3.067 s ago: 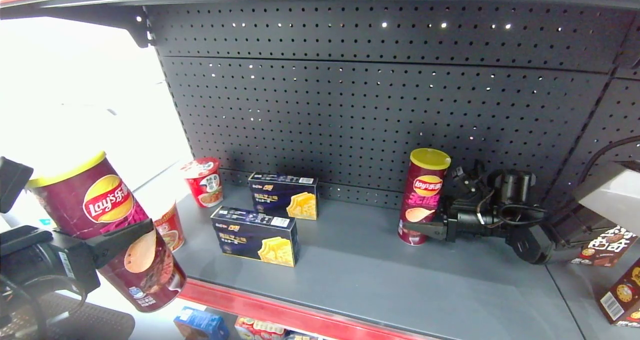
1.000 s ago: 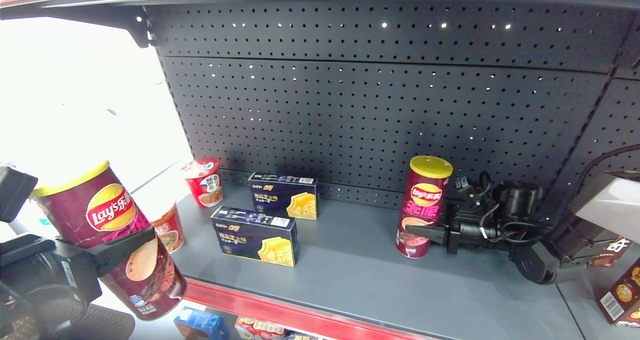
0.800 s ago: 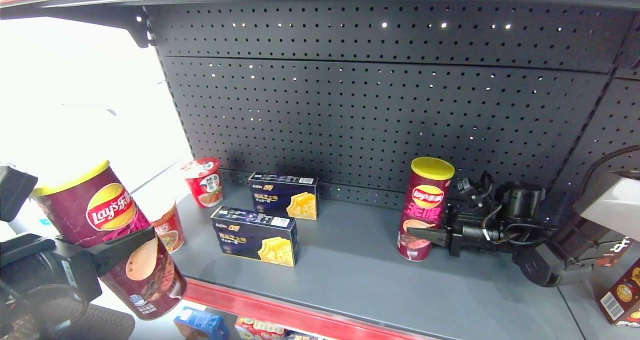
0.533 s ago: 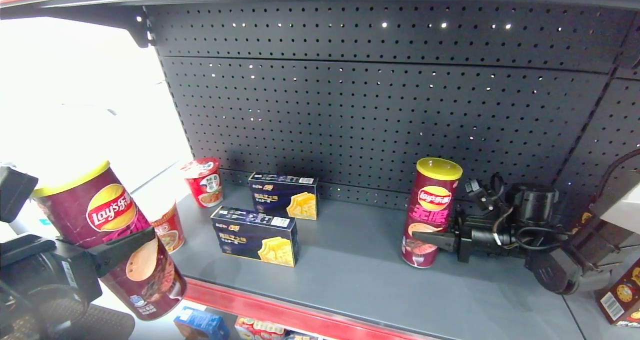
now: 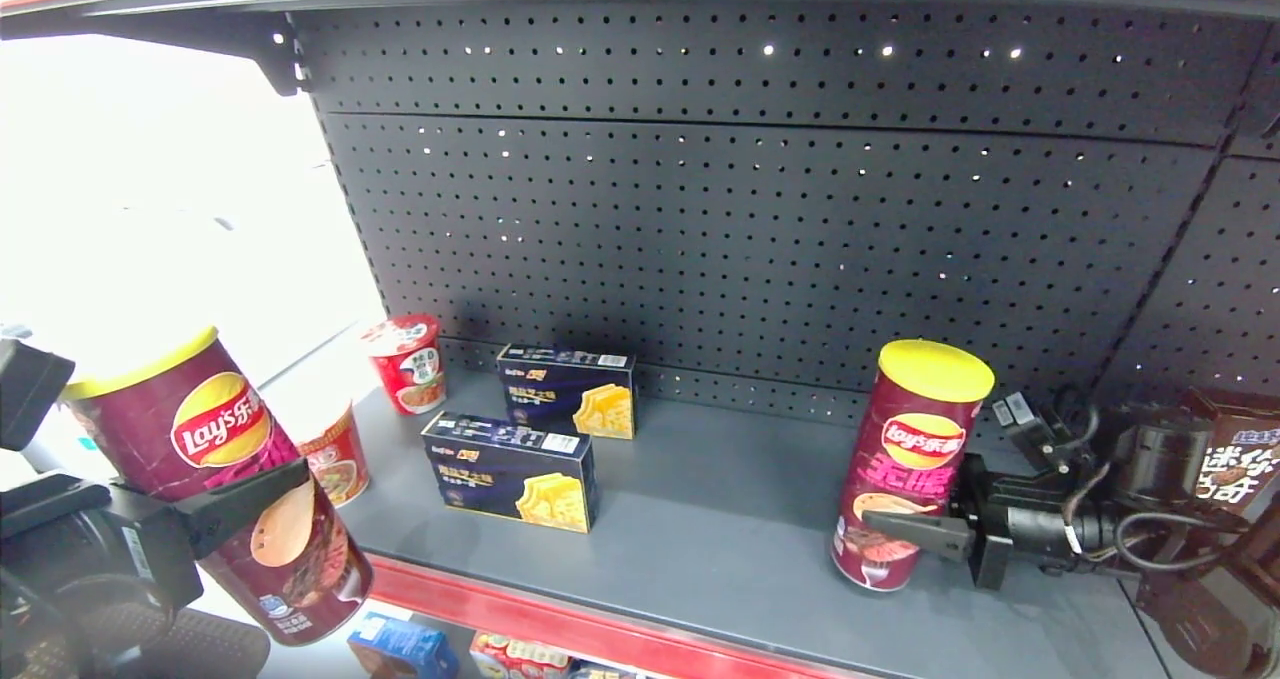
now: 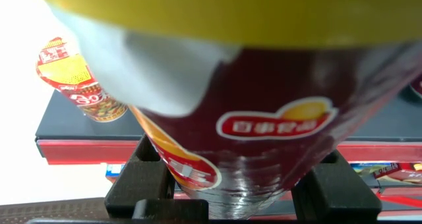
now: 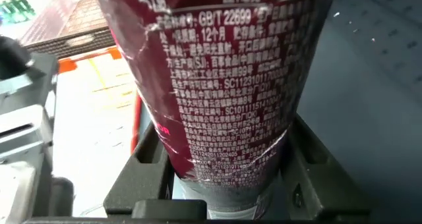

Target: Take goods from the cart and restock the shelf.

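A maroon chip can with a yellow lid [image 5: 912,459] stands upright at the right of the grey shelf [image 5: 700,529], and my right gripper [image 5: 900,529] is shut on its lower half from the right. In the right wrist view the can [image 7: 224,85] sits between the black fingers [image 7: 150,165]. I cannot tell whether its base touches the shelf. A second, similar can [image 5: 215,459] hangs tilted off the shelf's left front corner, with my left gripper [image 5: 245,489] shut on it. In the left wrist view this can [image 6: 264,118] sits between the gripper's black fingers [image 6: 138,184].
Two dark blue boxes [image 5: 515,469] [image 5: 568,389] lie at the shelf's middle left. Red noodle cups [image 5: 405,359] [image 5: 340,454] stand at its left end and brown boxes [image 5: 1235,459] at its right. A black pegboard [image 5: 750,209] backs the shelf. A red strip [image 5: 600,624] edges its front.
My right gripper has carried its can to the right and toward the shelf's front. The left gripper and its can have barely moved.
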`<state>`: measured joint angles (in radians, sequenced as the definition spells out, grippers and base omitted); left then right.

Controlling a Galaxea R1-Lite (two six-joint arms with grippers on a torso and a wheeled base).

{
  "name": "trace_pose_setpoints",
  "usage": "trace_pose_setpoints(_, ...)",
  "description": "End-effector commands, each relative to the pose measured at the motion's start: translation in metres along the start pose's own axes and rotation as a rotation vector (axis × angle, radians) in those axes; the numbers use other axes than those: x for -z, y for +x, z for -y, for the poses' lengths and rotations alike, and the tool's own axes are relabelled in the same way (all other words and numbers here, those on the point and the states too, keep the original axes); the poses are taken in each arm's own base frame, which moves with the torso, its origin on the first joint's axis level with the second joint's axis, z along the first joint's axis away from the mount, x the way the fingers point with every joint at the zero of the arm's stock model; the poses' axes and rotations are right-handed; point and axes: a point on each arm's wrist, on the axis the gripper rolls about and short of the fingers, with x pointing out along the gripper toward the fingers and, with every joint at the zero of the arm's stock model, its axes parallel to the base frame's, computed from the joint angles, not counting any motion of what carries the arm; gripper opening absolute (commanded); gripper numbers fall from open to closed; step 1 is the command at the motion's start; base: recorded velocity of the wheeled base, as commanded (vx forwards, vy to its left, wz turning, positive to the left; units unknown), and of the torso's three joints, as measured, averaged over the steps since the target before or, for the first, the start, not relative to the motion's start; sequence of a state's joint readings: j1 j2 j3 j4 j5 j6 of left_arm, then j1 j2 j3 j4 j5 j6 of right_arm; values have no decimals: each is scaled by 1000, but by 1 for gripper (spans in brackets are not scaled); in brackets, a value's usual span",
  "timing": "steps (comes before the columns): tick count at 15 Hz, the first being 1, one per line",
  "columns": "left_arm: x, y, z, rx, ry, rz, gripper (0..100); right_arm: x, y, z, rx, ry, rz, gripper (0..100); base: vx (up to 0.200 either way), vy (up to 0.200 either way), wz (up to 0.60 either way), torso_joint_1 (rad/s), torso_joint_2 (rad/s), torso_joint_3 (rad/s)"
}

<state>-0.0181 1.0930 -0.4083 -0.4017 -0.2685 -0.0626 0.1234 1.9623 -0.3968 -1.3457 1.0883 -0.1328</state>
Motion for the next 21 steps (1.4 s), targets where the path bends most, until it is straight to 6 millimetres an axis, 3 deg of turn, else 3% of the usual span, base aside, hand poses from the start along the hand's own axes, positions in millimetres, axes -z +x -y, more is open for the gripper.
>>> trace_pose_setpoints(1,-1,-1,0,1,2,7,0,7,-6,-17,-9,10,-7,0,0,0,0,0,0,0)
trace_pose_setpoints(9,5,-12,3,-2,-35,25,0,15,0,-35,-64,32,-24,0,0,0,0,0,0,0)
trace_pose_setpoints(21,5,-11,3,5,-35,22,0,32,4,-22,-52,47,-30,0,0,0,0,0,0,0)
